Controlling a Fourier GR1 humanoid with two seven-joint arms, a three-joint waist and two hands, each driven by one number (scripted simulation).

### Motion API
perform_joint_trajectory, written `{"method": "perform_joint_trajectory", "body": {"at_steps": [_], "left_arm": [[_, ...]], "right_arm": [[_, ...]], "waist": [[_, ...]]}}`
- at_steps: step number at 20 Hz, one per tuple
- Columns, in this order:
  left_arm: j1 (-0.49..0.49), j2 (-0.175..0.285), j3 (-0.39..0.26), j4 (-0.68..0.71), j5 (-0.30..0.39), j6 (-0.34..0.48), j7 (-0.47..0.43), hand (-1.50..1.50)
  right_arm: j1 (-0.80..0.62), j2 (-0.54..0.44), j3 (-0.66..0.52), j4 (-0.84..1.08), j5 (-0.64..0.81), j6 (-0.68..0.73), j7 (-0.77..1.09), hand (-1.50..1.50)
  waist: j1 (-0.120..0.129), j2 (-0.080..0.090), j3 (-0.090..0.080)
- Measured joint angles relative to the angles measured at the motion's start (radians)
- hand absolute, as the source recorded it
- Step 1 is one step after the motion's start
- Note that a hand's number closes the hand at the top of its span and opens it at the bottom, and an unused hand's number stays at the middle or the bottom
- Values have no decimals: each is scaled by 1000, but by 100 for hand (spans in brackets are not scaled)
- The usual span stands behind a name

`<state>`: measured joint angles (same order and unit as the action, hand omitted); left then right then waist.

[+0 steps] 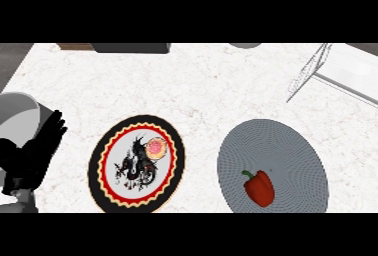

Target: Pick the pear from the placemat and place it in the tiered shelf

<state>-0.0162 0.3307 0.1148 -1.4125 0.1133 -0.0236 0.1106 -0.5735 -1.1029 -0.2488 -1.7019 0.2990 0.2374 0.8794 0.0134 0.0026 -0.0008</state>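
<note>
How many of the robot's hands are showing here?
1: the left hand, open with fingers up, at the view's left edge, beside the patterned plate. The right hand is out of view.

**Left hand** point(35, 152): at the view's left edge; its forearm is cropped by the left and lower edges.
**Grey rounded body** point(15, 120), just above that hand: cut by the left edge; what it is cannot be told.
**Plate** point(103, 150) and **placemat** point(288, 145): lower rims cut off at the bottom.
**Pink round item** point(156, 148) on the plate: too small to identify.
**Tiered shelf** point(351, 70): cropped at the right edge; tiers not discernible.
**Dark box** point(133, 47) and **grey round object** point(245, 45): only their near edges show at the top.
</note>
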Motion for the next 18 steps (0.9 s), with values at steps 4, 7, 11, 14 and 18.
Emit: {"method": "perform_joint_trajectory", "body": {"at_steps": [4, 7, 11, 14, 18], "left_arm": [[3, -3, 10, 15, -5, -11, -18, 0], [14, -2, 17, 8, -7, -20, -19, 0], [28, 6, 31, -7, -2, -39, -21, 0], [32, -3, 33, -2, -7, -44, -28, 0], [8, -14, 31, 8, -17, -36, -18, 0]], "right_arm": [[-35, 16, 30, 125, 69, -21, -80, 150], [-53, 39, 20, 210, 93, -43, -145, 150], [-98, 81, 25, 345, 131, -89, -213, 150], [-130, 98, 33, 436, 163, -104, -257, 150], [-162, 124, 10, 556, 203, -174, -273, -150]], "waist": [[2, 1, 0], [1, 0, 0], [5, 0, 0], [4, 1, 1], [3, 2, 1]]}}
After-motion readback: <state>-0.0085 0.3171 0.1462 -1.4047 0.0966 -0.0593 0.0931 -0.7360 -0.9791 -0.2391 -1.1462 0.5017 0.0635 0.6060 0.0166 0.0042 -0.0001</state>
